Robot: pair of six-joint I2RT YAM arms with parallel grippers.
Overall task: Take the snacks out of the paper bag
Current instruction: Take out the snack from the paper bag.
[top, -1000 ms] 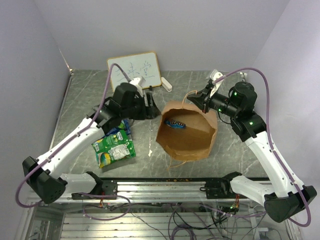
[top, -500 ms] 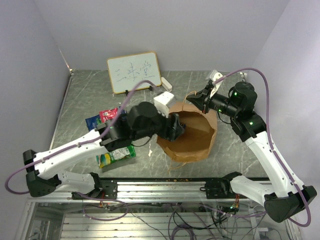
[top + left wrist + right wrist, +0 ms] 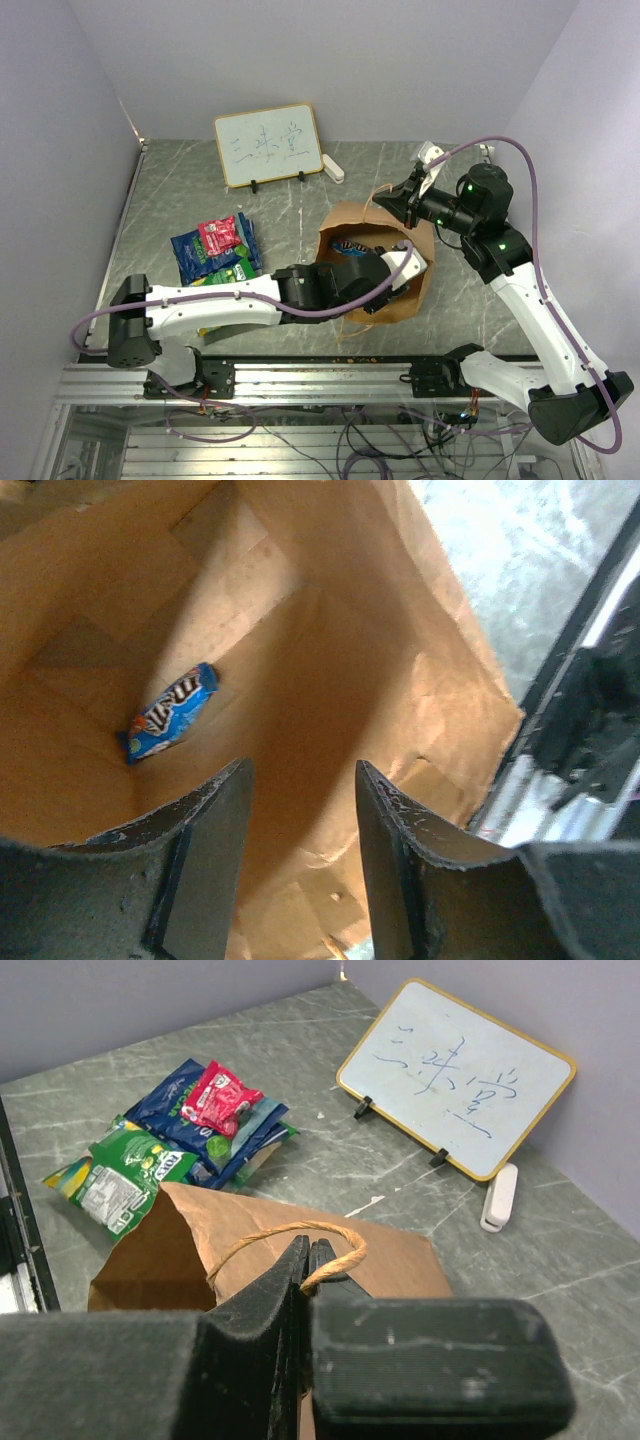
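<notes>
The paper bag point(image 3: 352, 214) stands mid-table, mouth up. On its floor lies one blue packet point(image 3: 170, 713), flat, with its long axis running from 8 to 2 o'clock in the left wrist view. The left gripper point(image 3: 302, 770) is down inside the bag, jaws about half apart and gripping nothing, with the packet beyond them at 10 o'clock and the bag walls close around. The right gripper point(image 3: 307, 1260) is pinched tight on the twisted handle point(image 3: 270, 1228). At the bag's 9 o'clock lie a green packet point(image 3: 225, 275) and a red-pink packet point(image 3: 220, 235). A white board point(image 3: 268, 145) stands at 11.
</notes>
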